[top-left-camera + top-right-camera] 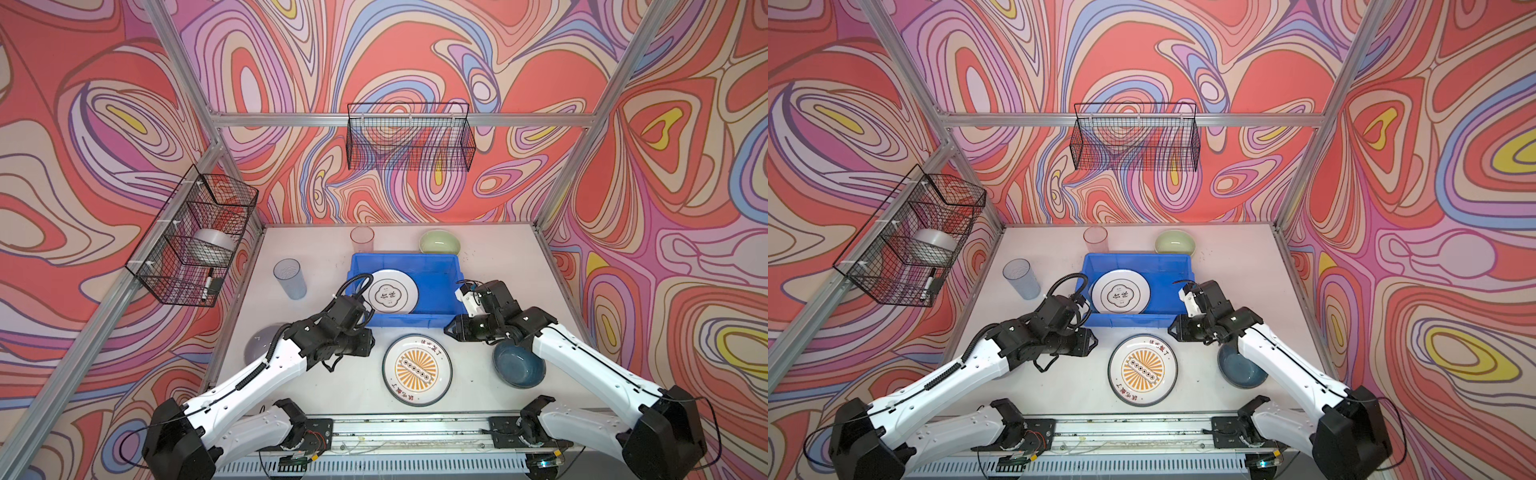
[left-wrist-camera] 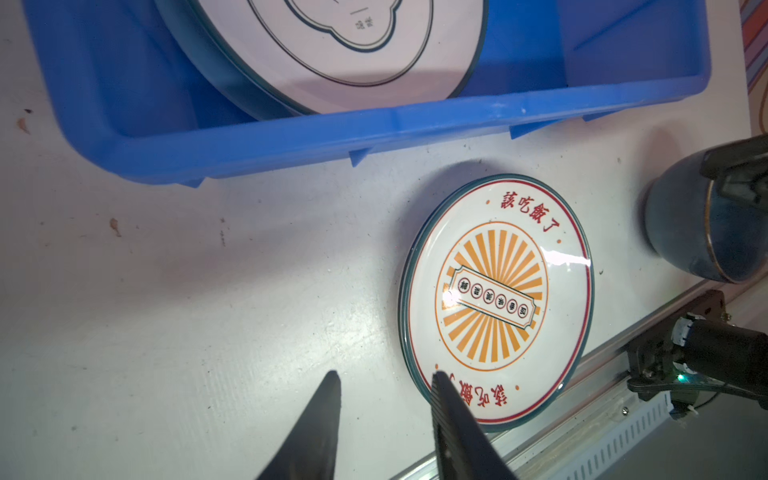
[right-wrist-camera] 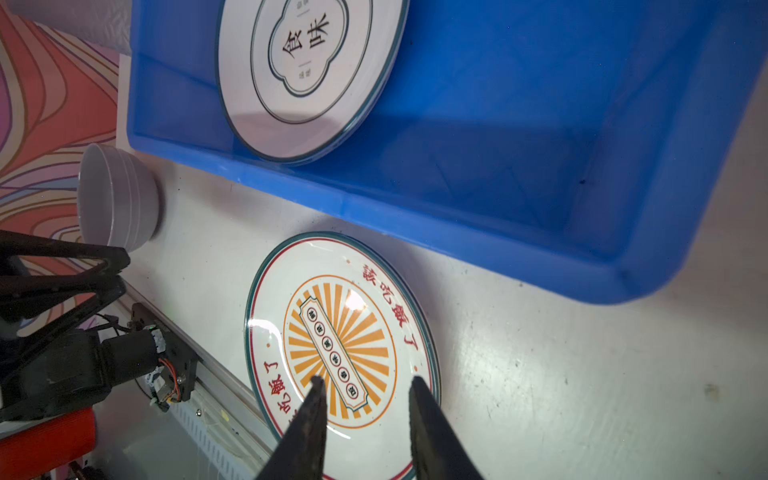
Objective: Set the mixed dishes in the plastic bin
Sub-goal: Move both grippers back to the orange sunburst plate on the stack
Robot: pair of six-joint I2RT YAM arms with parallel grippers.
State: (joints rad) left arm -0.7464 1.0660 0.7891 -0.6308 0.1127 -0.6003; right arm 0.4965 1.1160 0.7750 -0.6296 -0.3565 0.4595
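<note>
The blue plastic bin [image 1: 409, 321] [image 3: 519, 145] holds a white plate with a dark rim [image 1: 390, 296] [image 2: 332, 50], tilted against its left wall. In front of it a plate with an orange sunburst [image 1: 417, 369] [image 2: 494, 291] [image 3: 340, 332] lies flat on the table. My left gripper [image 1: 371, 338] [image 2: 384, 376] hovers open at that plate's left edge, holding nothing. My right gripper [image 1: 446, 330] [image 3: 368, 380] hovers open and empty over its right part. A dark blue bowl [image 1: 517, 368] sits under my right arm, and a grey bowl [image 3: 118, 199] behind my left arm.
A pale green bowl [image 1: 439, 242] and a pink tumbler [image 1: 362, 239] stand behind the bin, with a clear blue tumbler [image 1: 289, 278] to its left. Black wire baskets hang on the left wall [image 1: 195, 237] and back wall [image 1: 409, 139]. A metal rail [image 1: 407, 432] runs along the table's front edge.
</note>
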